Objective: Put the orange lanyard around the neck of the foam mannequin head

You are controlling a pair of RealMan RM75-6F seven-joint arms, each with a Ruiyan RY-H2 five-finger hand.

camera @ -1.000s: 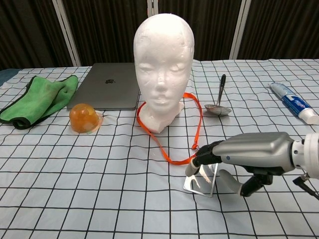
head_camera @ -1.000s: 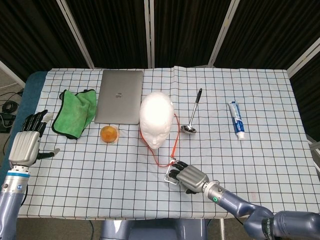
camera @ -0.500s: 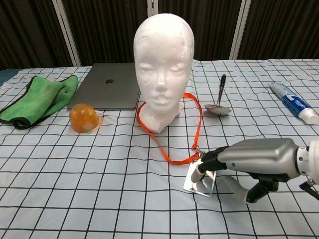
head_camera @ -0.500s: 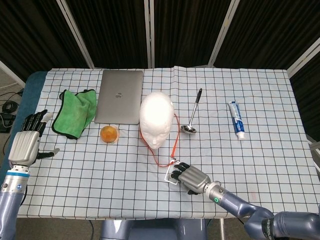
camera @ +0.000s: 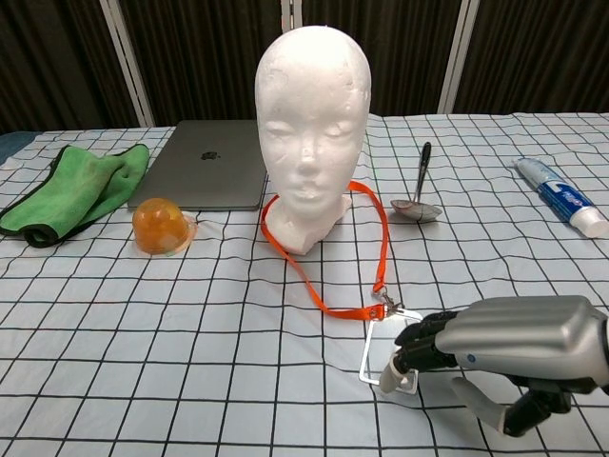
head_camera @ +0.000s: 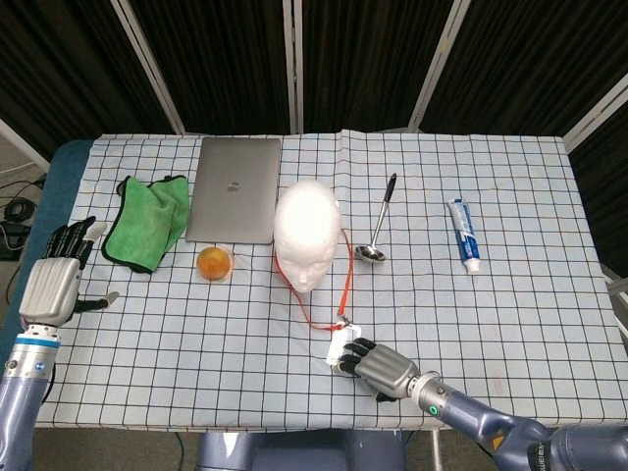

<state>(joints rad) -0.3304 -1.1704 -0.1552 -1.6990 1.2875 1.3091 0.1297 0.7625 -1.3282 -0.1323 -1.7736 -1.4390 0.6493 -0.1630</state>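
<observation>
Right hand (camera: 495, 352) fingertips pressing on clear badge sleeve (camera: 390, 343), flat orange lanyard (camera: 314, 276) looped around matte foam head (camera: 312, 114)

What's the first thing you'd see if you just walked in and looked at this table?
A white foam head stands upright in the middle of the table, with an orange lanyard looped around its neck and trailing forward. At the near edge, the right robot hand has its fingertips on the clear badge holder at the lanyard's end.

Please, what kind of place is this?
Probably a robot test room, not a home: a table under a checked cloth, dark curtain panels behind, and unrelated props such as a foam mannequin head and a toothpaste tube.
</observation>
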